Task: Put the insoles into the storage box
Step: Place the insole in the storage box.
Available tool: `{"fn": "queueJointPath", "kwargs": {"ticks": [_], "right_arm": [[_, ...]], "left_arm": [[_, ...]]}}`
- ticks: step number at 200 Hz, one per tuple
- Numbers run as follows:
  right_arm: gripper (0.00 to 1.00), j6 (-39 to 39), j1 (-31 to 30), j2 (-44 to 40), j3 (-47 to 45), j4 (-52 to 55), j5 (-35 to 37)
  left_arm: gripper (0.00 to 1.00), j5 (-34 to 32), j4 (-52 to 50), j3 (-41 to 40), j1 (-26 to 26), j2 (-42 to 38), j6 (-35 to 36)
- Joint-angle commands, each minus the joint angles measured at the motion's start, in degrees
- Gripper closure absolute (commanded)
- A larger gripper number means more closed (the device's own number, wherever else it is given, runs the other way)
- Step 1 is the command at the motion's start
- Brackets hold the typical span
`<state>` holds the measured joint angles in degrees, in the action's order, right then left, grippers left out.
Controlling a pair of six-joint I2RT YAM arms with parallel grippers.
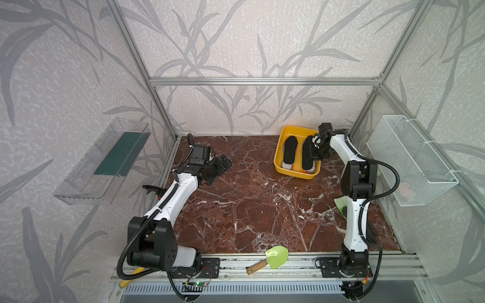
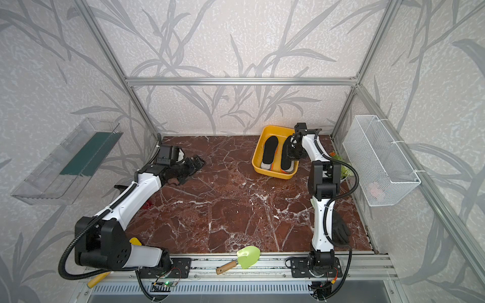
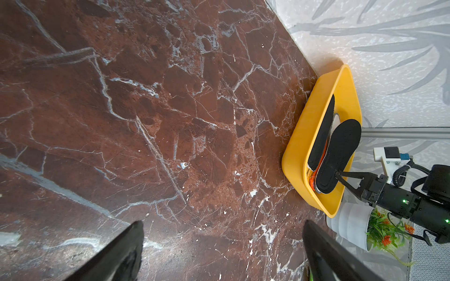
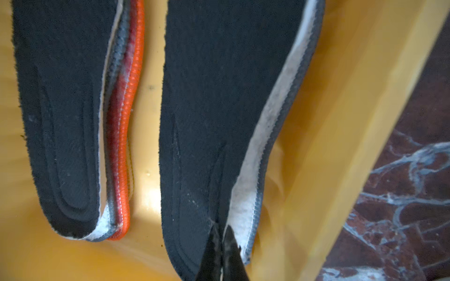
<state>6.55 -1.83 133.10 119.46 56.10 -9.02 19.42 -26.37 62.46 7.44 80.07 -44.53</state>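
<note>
The right claw [image 4: 220, 231] is reaching down into the storage box [image 1: 294, 173]. Its jaws are pressing tight together on the heel end of the right black insole [image 4: 219, 97]. The right wrist view is showing a crease running up the fabric from that pinch. The box is sitting at the far right of the marble surface [image 1: 249, 204], close to the back wall. The left claw [image 3: 222, 222] is hanging wide open over bare surface on the far left, gripping nothing.

The top views are giving little more than dark soles in yellow plastic. The right wrist view is revealing the layers. The left black insole [image 4: 60, 109] is lying on a grey felt insole [image 4: 103, 220] and an orange-rimmed red mottled insole [image 4: 126, 121]. A second grey felt insole [image 4: 267, 121] is peeking out under the pinched one. So I'm counting two black, two grey felt and two orange-rimmed; anything deeper is hiding from every camera.

The left wrist view is giving the clearest look at one white pot [image 3: 350, 226] of green and orange foliage just beside the box. Both top views are taking in one green trowel [image 1: 275, 255], one white wire basket [image 1: 409, 160] and one clear wall bin [image 1: 102, 162]. A top view is also catching one black glove [image 2: 341, 230] beside the right arm.
</note>
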Motion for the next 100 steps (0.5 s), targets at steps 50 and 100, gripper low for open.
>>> {"fn": "queueJointPath", "kwargs": {"ticks": [50, 100], "right_arm": [[0.92, 1.81, -0.11, 2.12, 1.65, 1.60, 1.11], [0.77, 2.26, -0.11, 1.55, 2.52, 1.96, 1.10]], "left_arm": [[0.01, -1.10, -1.65, -0.14, 0.05, -1.98, 1.03], [0.01, -1.05, -1.54, -0.15, 0.03, -1.81, 1.12]]}}
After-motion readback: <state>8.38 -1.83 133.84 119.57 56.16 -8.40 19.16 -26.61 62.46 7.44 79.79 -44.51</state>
